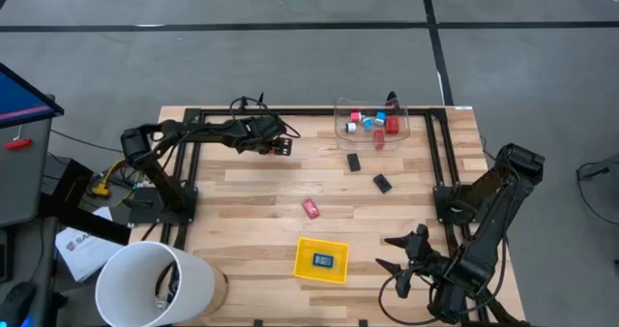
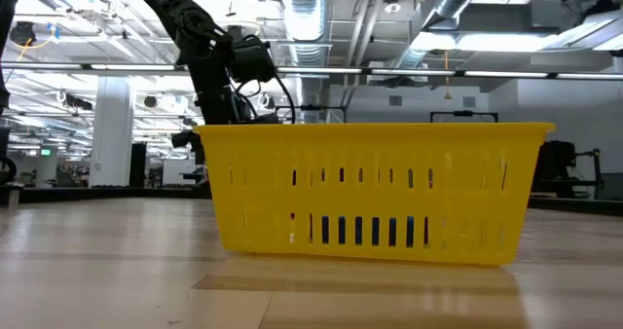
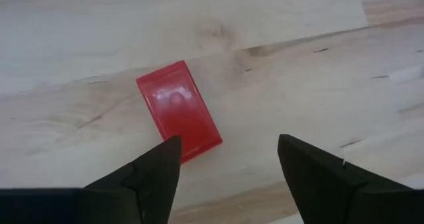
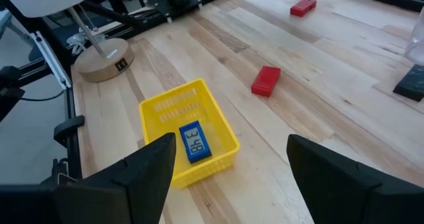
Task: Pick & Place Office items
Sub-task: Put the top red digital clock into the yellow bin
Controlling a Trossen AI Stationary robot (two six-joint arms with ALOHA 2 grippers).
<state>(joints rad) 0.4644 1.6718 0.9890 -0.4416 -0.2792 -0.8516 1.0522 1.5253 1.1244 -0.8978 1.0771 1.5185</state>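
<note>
Black fingers of the left gripper [image 3: 228, 177] stand apart with nothing between them, hanging over a red piece [image 3: 179, 110] that lies flat on the table [image 1: 251, 187] at the far left, near the frame. That piece's long axis runs slantwise to the fingers' gap, one short end just under the tip of one finger.

The right gripper [image 4: 228, 177], fingers spread wide and empty, waits at the near right corner.

Progress looks early. One blue-and-white piece [image 4: 193, 143] lies in the yellow tray [image 1: 306, 263]. A second red piece [image 1: 310, 208] and two black pieces [image 1: 354, 161] rest loose mid-table, and several more sit in the clear plastic box [image 1: 401, 124] at the far edge.
</note>
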